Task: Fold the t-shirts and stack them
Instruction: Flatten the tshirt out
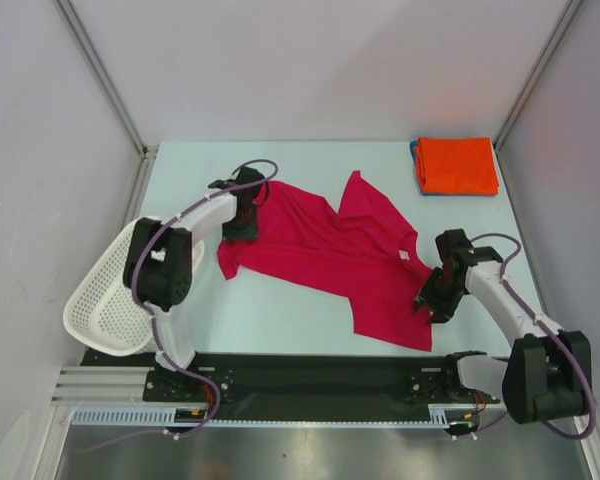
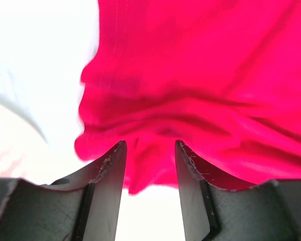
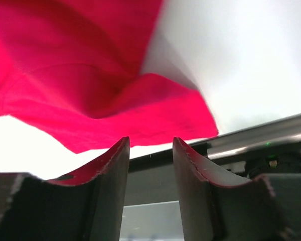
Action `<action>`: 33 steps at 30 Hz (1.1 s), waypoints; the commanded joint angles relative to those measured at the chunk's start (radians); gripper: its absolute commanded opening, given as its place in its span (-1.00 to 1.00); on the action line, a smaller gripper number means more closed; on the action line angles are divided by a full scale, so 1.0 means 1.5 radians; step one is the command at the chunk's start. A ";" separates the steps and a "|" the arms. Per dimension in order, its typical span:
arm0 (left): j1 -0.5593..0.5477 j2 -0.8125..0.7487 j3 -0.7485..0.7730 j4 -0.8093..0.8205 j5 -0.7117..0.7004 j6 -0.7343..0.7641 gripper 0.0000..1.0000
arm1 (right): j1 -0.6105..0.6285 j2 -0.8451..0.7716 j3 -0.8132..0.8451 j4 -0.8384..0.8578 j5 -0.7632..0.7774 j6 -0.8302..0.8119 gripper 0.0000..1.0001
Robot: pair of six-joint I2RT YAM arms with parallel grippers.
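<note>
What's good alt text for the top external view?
Crimson cloth t-shirt lies spread, unfolded, at centre; left claw at its left side, right claw at its near right edge. Folded orange t-shirt tops a blue one, far right corner; white perforated plastic basket at near left.

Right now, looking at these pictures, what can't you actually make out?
- Top view: the orange shirt covers the blue shirt under it, all but an edge.
- Top view: the left hand hides the red shirt's edge beneath it.
- Left wrist view: the red shirt is blurred.
- Top view: the left arm covers part of the basket.
</note>
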 commanded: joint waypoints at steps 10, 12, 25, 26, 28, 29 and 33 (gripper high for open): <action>-0.218 -0.227 -0.093 -0.007 0.083 -0.111 -0.20 | -0.130 -0.007 -0.094 0.138 -0.036 0.001 -0.59; -0.246 -0.259 -0.106 0.001 0.087 -0.131 -0.21 | -0.101 -0.003 -0.072 0.157 0.000 0.001 -0.60; -0.252 -0.430 -0.206 -0.075 0.074 -0.135 0.01 | -0.050 0.186 0.016 0.311 -0.022 0.041 -0.53; -0.252 -0.437 -0.209 -0.078 0.078 -0.137 0.02 | -0.049 0.224 0.032 0.315 -0.019 0.038 -0.52; -0.252 -0.441 -0.220 -0.076 0.082 -0.143 0.04 | -0.047 0.263 0.094 0.319 -0.021 0.027 -0.52; -0.251 -0.437 -0.223 -0.073 0.082 -0.148 0.04 | -0.046 0.280 0.120 0.315 -0.024 0.022 -0.52; -0.249 -0.410 -0.206 -0.062 0.076 -0.142 0.04 | -0.045 0.325 0.202 0.255 -0.018 -0.004 -0.49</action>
